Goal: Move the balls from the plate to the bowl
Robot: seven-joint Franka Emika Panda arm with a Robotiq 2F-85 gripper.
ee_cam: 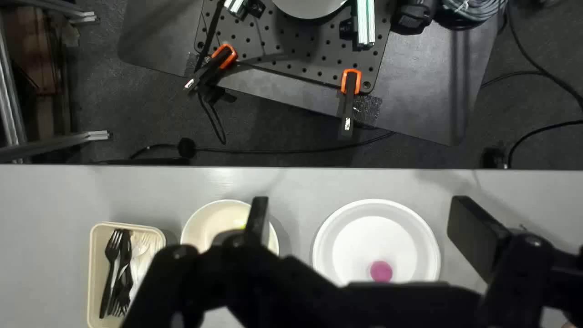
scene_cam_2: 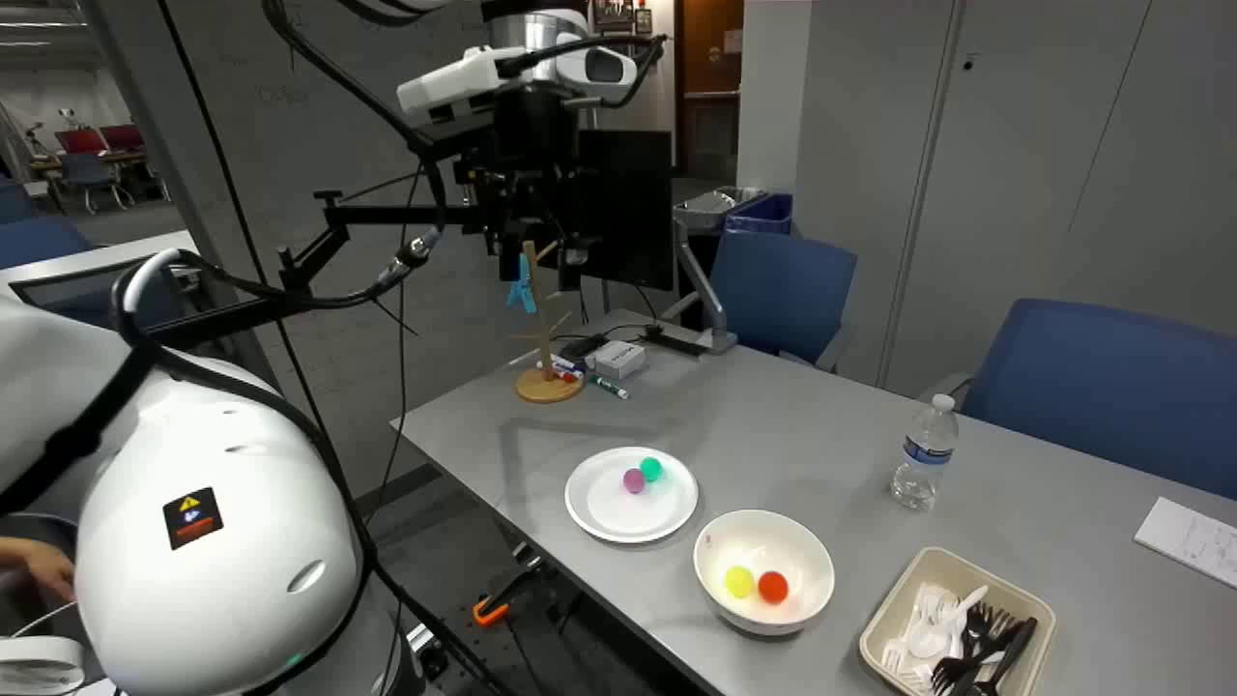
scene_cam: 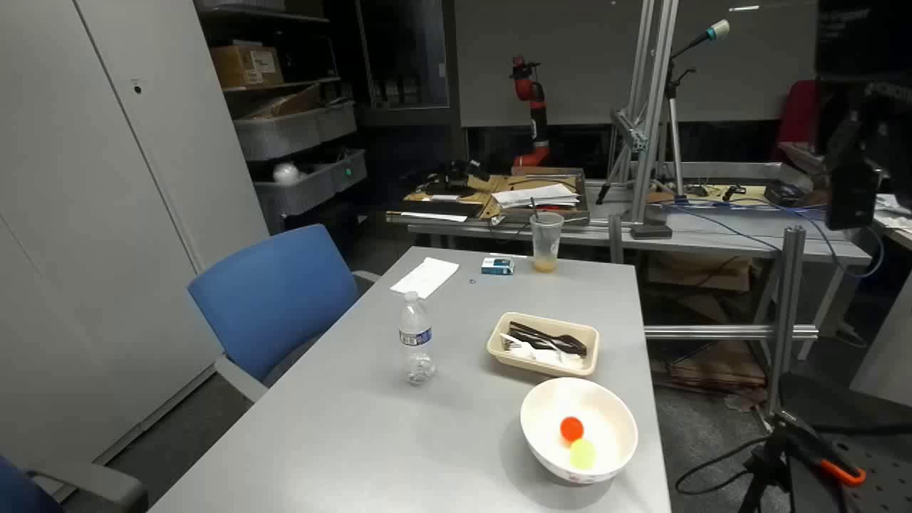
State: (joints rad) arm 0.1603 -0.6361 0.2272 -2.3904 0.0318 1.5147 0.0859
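A white plate (scene_cam_2: 599,522) on the table holds a pink ball (scene_cam_2: 634,480) and a green ball (scene_cam_2: 650,470). In the wrist view the plate (ee_cam: 325,232) shows the pink ball (ee_cam: 381,271); the green one is hidden behind the gripper. The white bowl (scene_cam_2: 763,628) beside the plate holds a yellow ball (scene_cam_2: 739,582) and an orange-red ball (scene_cam_2: 773,587); the bowl (scene_cam: 545,427) also shows in an exterior view where the plate is out of view. My gripper (scene_cam_2: 541,271) is open and empty, high above the table. In the wrist view the plate lies between its fingers (ee_cam: 360,214).
A beige tray of plastic cutlery (scene_cam_2: 884,619) stands beyond the bowl. A clear bottle (scene_cam_2: 926,454) stands farther across the table. A wooden stand (scene_cam_2: 548,385) with a blue clip, markers and a white box (scene_cam_2: 618,359) are at the table's end. The table edge (ee_cam: 291,167) runs near plate and bowl.
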